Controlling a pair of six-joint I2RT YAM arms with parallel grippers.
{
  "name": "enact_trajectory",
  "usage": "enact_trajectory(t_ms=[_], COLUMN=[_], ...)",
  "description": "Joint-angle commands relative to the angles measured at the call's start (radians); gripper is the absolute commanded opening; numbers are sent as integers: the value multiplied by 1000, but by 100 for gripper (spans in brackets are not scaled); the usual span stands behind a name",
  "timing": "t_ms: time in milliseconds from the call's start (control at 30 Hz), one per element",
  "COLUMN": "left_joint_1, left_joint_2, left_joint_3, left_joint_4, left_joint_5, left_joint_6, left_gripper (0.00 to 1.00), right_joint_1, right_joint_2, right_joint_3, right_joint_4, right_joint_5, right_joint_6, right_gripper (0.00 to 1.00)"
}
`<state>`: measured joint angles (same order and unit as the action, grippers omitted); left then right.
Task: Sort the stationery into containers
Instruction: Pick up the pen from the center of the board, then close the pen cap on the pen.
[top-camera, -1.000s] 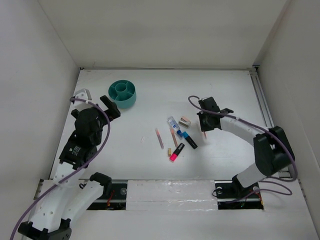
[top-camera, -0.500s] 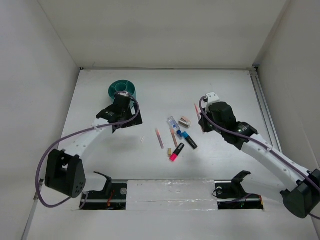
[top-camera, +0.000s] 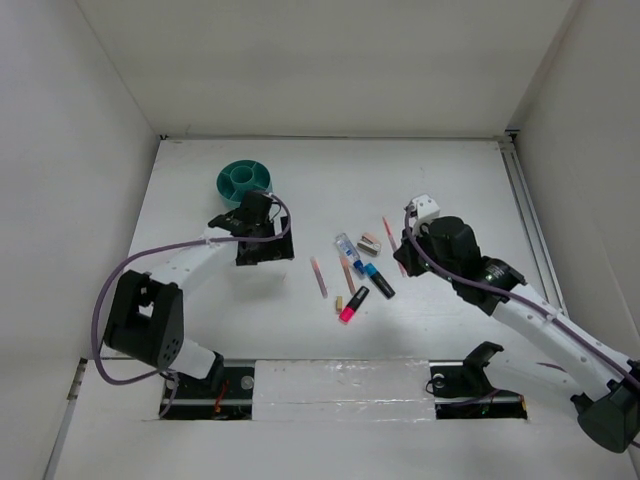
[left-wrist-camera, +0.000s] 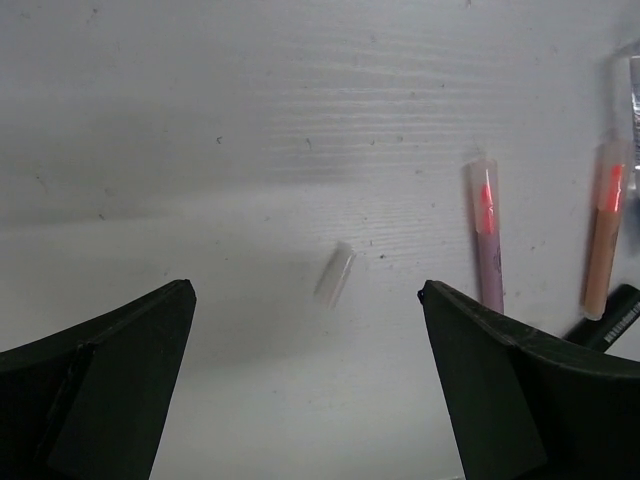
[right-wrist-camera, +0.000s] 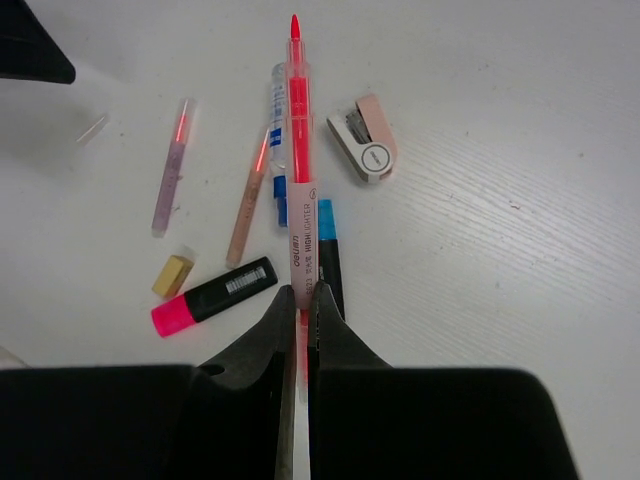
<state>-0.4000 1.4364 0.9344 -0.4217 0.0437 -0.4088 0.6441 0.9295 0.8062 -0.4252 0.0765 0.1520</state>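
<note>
**A:** What is the right gripper (right-wrist-camera: 300, 300) doing?

**B:** It is clamped tight around the middle of a long pink pen (right-wrist-camera: 297, 150). A little over half of the pen sticks out ahead of the gripper, tip forward, raised above the worktop (right-wrist-camera: 500, 250).

**A:** What lies under it?

**B:** The rest of the pile. A blue-black marker (right-wrist-camera: 328, 250) lies just below the held pen. A pink highlighter (right-wrist-camera: 215, 295) and a small tan piece (right-wrist-camera: 172, 275) lie to the gripper's left. Further ahead on that side are a thin purple pen (right-wrist-camera: 170, 180) and a thin salmon pen (right-wrist-camera: 250, 195). A grey block (right-wrist-camera: 365, 150) lies ahead to the right.

**A:** Where should the pen go?

**B:** Into the teal tub (top-camera: 224, 186). It is well apart from the right gripper, far to its left, just beyond the left gripper (top-camera: 266, 245).

**A:** What could go wrong?

**B:** I'd guess the pen could swivel or slide out on the way across, because it is pinched only near its middle. The left arm also sits between the pen and the tub, so the arms might clash.

**A:** And the left gripper?

**B:** It is spread wide, holding nothing, low over the worktop. A tiny clear cap (left-wrist-camera: 335, 273) lies between its fingers, nearer the right one. The cap is small and round, so closing fingers might flick it away rather than catch it.
</note>
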Motion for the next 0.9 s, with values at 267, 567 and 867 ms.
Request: enact_trajectory(t_ms=[267, 567, 867], left_joint_1=[-103, -125, -125], left_joint_2=[116, 171, 205], left_joint_3=[75, 77, 86], left_joint_4=[-74, -75, -75], left_joint_5=[-125, -136, -136], left_joint_6=[50, 59, 59], left_gripper=[94, 85, 72], right_joint_1=[29, 38, 39], right_joint_2=[-20, -11, 20], right_joint_3=[11, 11, 2], right_joint_4=[42, 42, 94], right_joint_5=[-40, -29, -47], right_joint_6=[-23, -23, -23], right_gripper=[0, 0, 0])
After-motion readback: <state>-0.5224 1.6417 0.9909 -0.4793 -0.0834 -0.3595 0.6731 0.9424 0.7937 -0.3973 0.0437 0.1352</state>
